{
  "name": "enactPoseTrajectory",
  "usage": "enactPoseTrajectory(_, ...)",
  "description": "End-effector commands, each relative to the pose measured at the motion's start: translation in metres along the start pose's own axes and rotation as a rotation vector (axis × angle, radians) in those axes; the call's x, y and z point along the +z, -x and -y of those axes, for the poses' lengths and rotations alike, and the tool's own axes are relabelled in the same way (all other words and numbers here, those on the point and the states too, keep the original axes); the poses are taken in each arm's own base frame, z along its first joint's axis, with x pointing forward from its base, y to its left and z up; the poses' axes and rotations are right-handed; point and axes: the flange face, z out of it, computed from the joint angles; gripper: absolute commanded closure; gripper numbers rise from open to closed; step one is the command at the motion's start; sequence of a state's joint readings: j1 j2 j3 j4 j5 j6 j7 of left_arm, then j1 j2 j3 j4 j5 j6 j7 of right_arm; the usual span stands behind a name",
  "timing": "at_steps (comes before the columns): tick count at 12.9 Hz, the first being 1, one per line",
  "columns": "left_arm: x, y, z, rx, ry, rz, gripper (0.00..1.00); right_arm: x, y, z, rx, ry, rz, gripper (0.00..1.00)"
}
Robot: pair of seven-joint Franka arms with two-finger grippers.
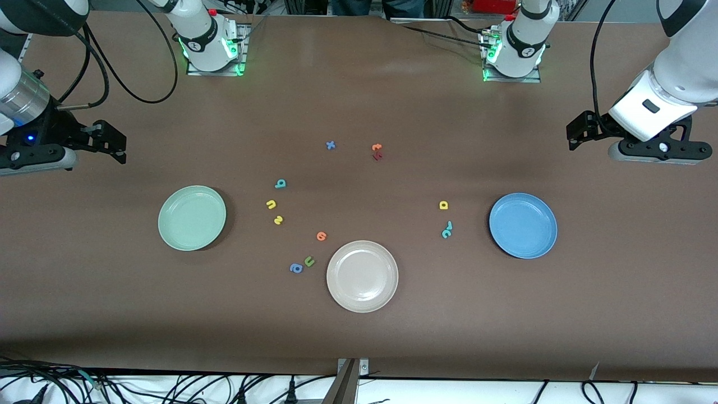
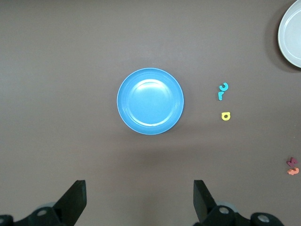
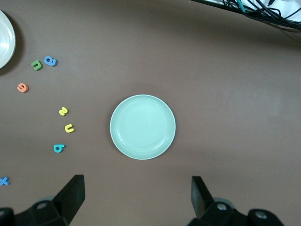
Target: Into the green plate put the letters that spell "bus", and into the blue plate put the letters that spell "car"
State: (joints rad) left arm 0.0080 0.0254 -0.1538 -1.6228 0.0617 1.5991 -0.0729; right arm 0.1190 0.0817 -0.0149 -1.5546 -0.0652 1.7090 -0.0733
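Nearest the desk's front edge of the letters beside the blue plate, the teal c [image 1: 445, 233] and r [image 1: 449, 225] touch, the yellow a [image 1: 443, 205] just farther. The yellow s [image 1: 278, 220], u [image 1: 271, 204] and teal b [image 1: 280, 183] line up near the green plate [image 1: 192, 217]. They look light, stiff and tiny (likely foam), so pinch each across its thin strokes; the left gripper [image 1: 583, 133] and right gripper [image 1: 106, 140] hang spread and empty over the desk's ends.

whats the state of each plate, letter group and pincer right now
green plate: empty
blue plate: empty
beige plate: empty
teal b, yellow u, yellow s: on table beside green plate
yellow a, teal r, teal c: on table beside blue plate
left pincer: open, holding nothing
right pincer: open, holding nothing
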Motion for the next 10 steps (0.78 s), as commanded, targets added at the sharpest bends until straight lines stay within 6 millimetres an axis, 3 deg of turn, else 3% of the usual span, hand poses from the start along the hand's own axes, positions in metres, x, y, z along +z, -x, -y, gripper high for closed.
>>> enactPoseTrajectory(1, -0.003, 0.003, -0.002, -0.011, 0.015, 0.006, 0.0, 0.001, -0.001, -0.005, 0.031, -0.06, 0.005, 0.0)
enactPoseTrajectory(5, -0.003, 0.003, -0.002, -0.011, 0.015, 0.006, 0.0, 0.003, -0.003, -0.021, 0.007, -0.071, 0.023, 0.0)
enactPoseTrajectory(10, -0.003, 0.003, -0.002, -0.018, 0.015, 0.006, 0.0, 0.004, -0.003, -0.016, 0.004, -0.065, 0.028, 0.0)
